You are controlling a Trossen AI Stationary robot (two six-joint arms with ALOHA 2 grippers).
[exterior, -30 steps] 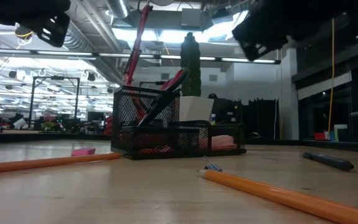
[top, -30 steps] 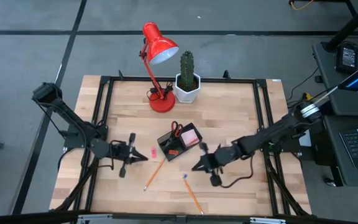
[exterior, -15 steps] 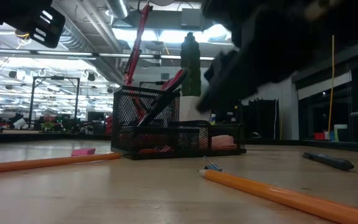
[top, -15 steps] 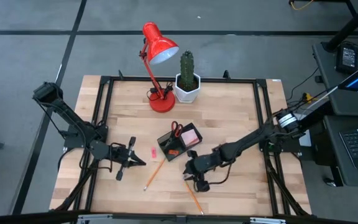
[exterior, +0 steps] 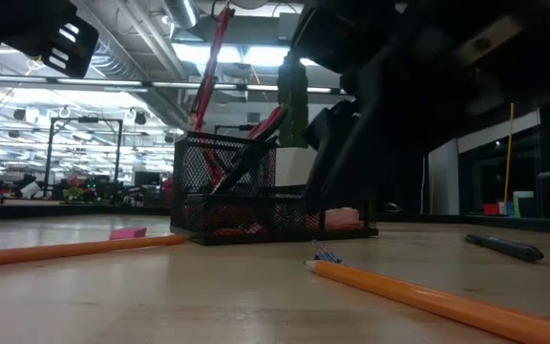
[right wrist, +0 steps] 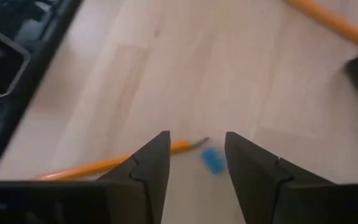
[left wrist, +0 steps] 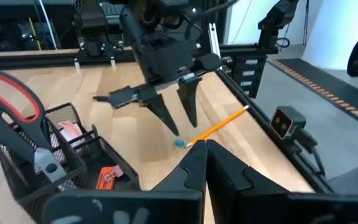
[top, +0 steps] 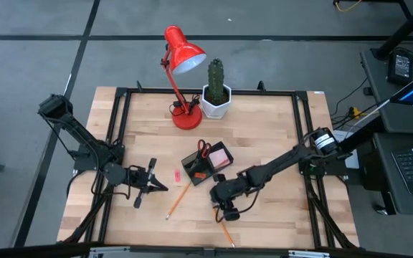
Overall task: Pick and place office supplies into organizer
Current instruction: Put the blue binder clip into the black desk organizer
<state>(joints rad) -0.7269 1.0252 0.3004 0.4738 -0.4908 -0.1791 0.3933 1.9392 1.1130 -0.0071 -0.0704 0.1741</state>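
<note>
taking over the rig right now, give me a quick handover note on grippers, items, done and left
Left gripper: shut, empty, waiting at the table's left side.
Right gripper: open, empty, fingers pointing down over a small blue piece at the tip of an orange pencil.
Organizer: mid-table, holds the red-handled scissors, the pink sticky-note pad and a small orange piece.
Left on the table: that pencil, a second orange pencil, a small pink piece, the blue piece and a black pen.
Likely next: close on the pencil or the blue piece under the right gripper.
</note>
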